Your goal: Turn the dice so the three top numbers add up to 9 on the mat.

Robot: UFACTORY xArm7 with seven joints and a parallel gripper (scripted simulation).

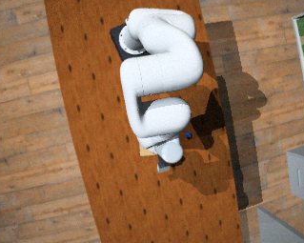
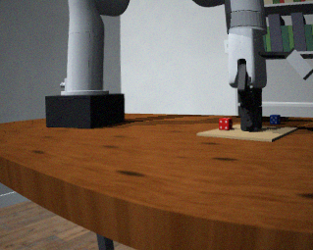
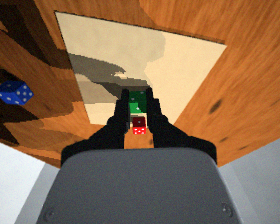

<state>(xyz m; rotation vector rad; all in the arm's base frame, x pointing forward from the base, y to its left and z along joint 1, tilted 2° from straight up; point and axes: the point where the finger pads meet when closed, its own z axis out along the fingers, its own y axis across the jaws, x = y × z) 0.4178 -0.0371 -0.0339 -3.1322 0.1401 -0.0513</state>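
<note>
Fingers of the end effector (image 3: 137,116) are clamped on the green die (image 3: 137,106) low over the mat (image 3: 190,65), with the red die (image 3: 139,131) just behind and the blue die (image 3: 16,93) off on the counter (image 3: 240,90).

The arm (image 1: 156,70) consists of smooth, rounded white links joined by cylindrical joints and mounts on a black rectangular base block (image 2: 84,111). The gripper (image 2: 250,123) has a light grey housing, and two black, tapering fingers extend from it.
</note>
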